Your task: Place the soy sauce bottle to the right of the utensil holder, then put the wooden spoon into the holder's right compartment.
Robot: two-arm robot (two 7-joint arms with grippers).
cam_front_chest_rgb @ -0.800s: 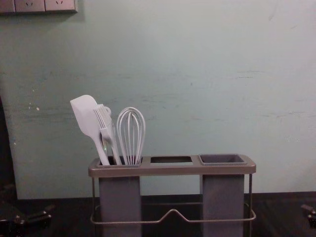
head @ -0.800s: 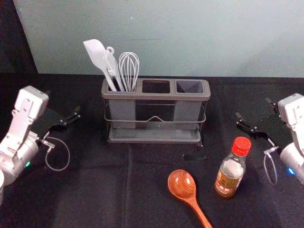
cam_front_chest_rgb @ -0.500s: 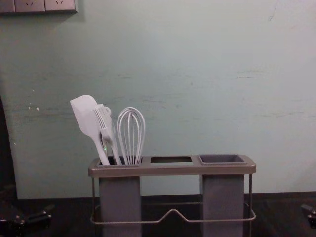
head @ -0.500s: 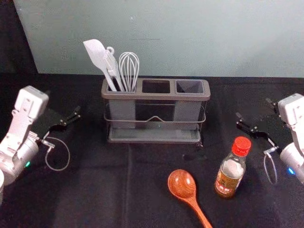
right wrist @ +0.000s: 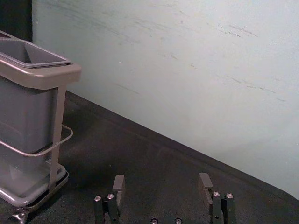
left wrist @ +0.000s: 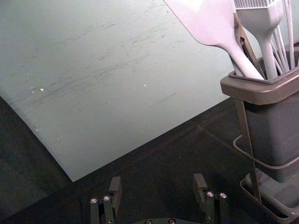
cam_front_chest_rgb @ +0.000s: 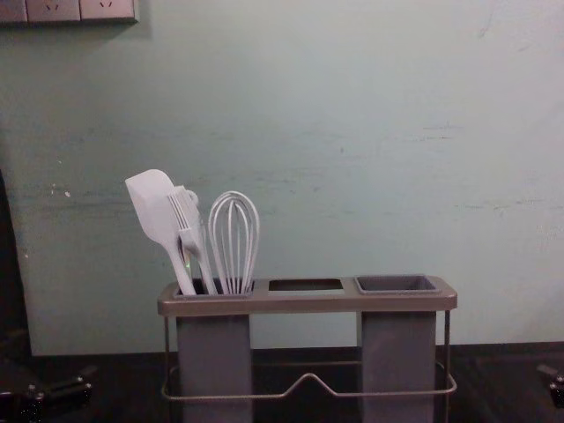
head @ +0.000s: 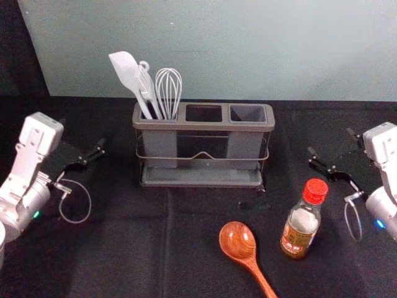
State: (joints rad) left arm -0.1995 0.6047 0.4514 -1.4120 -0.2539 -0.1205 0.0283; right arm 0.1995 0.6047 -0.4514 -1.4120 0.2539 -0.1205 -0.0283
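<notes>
The soy sauce bottle (head: 301, 226), red-capped, stands upright at the front right, in front of my right gripper (head: 332, 141). The wooden spoon (head: 237, 241) lies left of the bottle, bowl towards the utensil holder (head: 201, 125) and handle to the front. White utensils (cam_front_chest_rgb: 159, 211) stand in the holder's left compartment; its right compartment (cam_front_chest_rgb: 397, 285) is empty. Off the holder's left side is my left gripper (head: 82, 133). In the wrist views the left gripper (left wrist: 158, 185) and the right gripper (right wrist: 162, 185) are both open, with nothing between their fingers.
A pale green wall panel (head: 217, 49) rises behind the table. Dark cloth (head: 118, 242) covers the tabletop, and it shows bare between the holder and my right gripper. A small dark item (head: 254, 205) lies just in front of the holder's right end.
</notes>
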